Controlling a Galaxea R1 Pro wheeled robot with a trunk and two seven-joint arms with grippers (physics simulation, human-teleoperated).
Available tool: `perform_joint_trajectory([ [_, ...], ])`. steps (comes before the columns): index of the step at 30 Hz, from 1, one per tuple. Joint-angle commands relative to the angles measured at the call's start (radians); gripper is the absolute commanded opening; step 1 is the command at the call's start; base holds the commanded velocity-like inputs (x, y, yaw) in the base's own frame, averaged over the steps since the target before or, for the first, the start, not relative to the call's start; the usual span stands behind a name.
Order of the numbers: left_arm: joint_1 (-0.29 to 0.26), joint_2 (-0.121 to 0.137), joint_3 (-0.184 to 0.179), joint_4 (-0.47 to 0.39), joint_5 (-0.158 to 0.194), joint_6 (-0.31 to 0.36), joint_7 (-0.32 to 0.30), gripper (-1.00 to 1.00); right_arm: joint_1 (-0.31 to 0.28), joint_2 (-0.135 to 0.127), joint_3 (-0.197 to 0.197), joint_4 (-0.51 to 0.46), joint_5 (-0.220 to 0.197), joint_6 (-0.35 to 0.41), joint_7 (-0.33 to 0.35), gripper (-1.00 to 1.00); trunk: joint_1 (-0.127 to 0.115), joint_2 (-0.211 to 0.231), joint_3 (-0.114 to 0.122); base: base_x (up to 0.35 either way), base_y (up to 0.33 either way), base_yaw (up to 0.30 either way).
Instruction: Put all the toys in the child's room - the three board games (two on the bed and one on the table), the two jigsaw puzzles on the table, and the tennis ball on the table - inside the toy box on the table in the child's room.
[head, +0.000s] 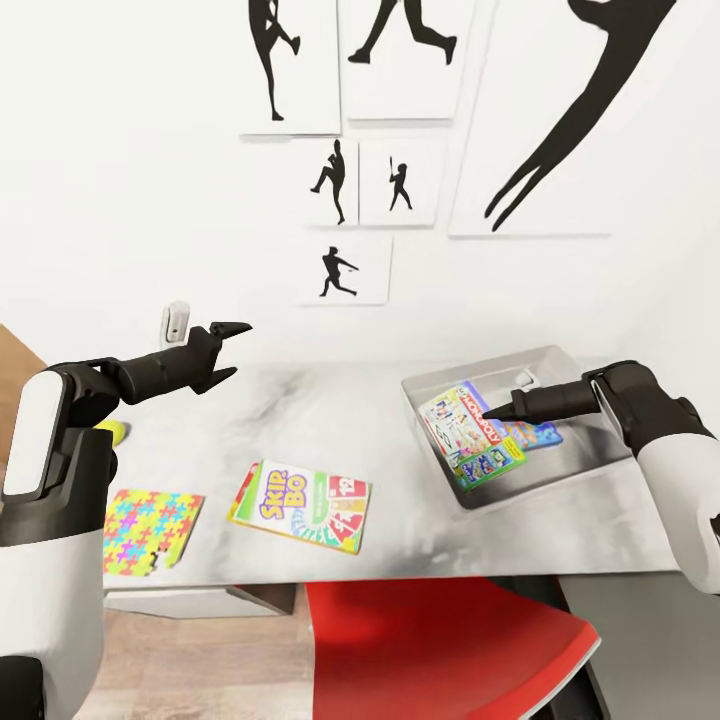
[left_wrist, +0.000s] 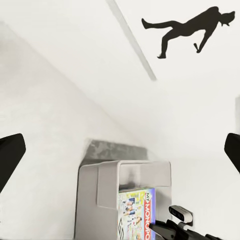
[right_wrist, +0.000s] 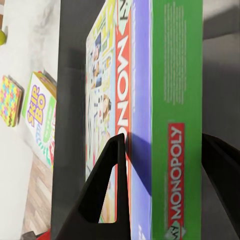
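The light grey toy box (head: 585, 455) stands on the table (head: 330, 420) at the right. In it a Monopoly board game (head: 470, 435) lies tilted, with a smaller game and a blue jigsaw puzzle by it. My right gripper (head: 508, 394) hovers just above them, open, its fingers (right_wrist: 107, 190) straddling the green box edge (right_wrist: 177, 100). A SKIP-BO game (head: 300, 505) lies near the table's front. A jigsaw puzzle (head: 150, 530) lies at the front left. The tennis ball (head: 117, 432) peeks out behind my left arm. My left gripper (head: 240, 350) is open and empty, raised above the table's left half.
A red chair (head: 440, 650) is tucked under the table's front edge. The white wall with black player silhouettes (head: 340, 180) rises right behind the table. A small white fitting (head: 176, 322) is on the wall near my left gripper. Wood floor (head: 200, 665) shows at the lower left.
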Motion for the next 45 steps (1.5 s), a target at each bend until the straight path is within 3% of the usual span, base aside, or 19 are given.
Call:
perform_joint_trajectory([
  [1, -0.001, 0.0, 0.001, -0.001, 0.01, 0.002, 0.01, 1.0, -0.001, -0.001, 0.001, -0.001, 0.006, 0.008, 0.007, -1.0, 0.001, -0.002, -0.003, 0.0, 0.0, 0.0],
  [29, -0.001, 0.0, -0.001, 0.0, 0.01, 0.002, 0.01, 1.0, -0.025, -0.004, 0.0, -0.002, 0.005, 0.007, 0.006, -1.0, 0.001, -0.002, -0.049, 0.0, 0.0, 0.0],
  [45, -0.001, 0.0, -0.001, 0.0, 0.01, 0.003, 0.01, 1.0, -0.043, -0.027, -0.002, -0.003, 0.004, 0.005, 0.006, -1.0, 0.001, -0.002, -0.059, 0.0, 0.0, 0.0],
])
